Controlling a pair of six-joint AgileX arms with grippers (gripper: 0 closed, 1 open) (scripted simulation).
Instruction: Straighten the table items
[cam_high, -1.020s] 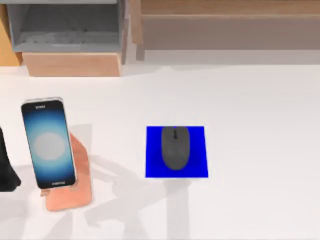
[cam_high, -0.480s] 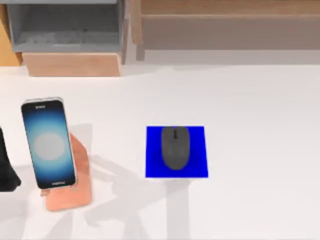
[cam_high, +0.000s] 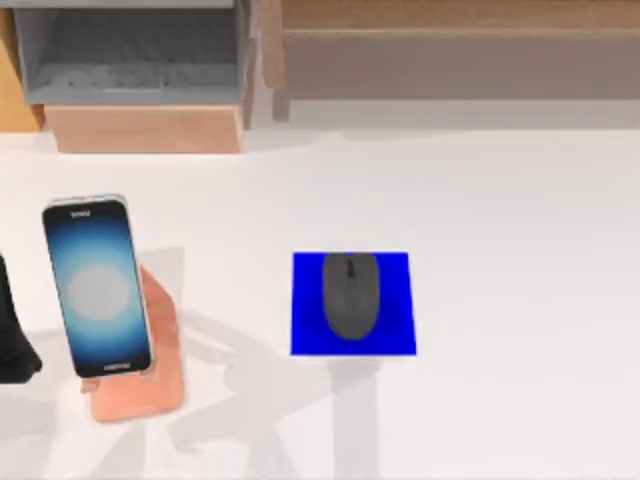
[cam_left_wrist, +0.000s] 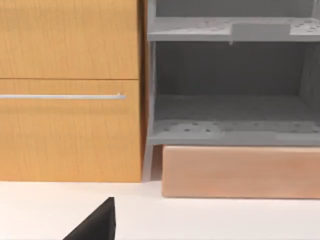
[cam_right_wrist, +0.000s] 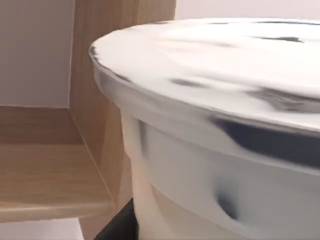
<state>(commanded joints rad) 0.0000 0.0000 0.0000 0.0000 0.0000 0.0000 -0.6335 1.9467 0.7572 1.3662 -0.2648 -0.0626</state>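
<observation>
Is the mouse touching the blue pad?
Touching. The top view shows the mouse lying on the blue pad, inside its edges.

Open table (cam_high: 520, 300) right of mouse (cam_high: 350, 293).

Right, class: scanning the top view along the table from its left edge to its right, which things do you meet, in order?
Left arm at the edge → smartphone leaning on the copper-pink stand → mouse sitting on the blue pad → bare table.
</observation>
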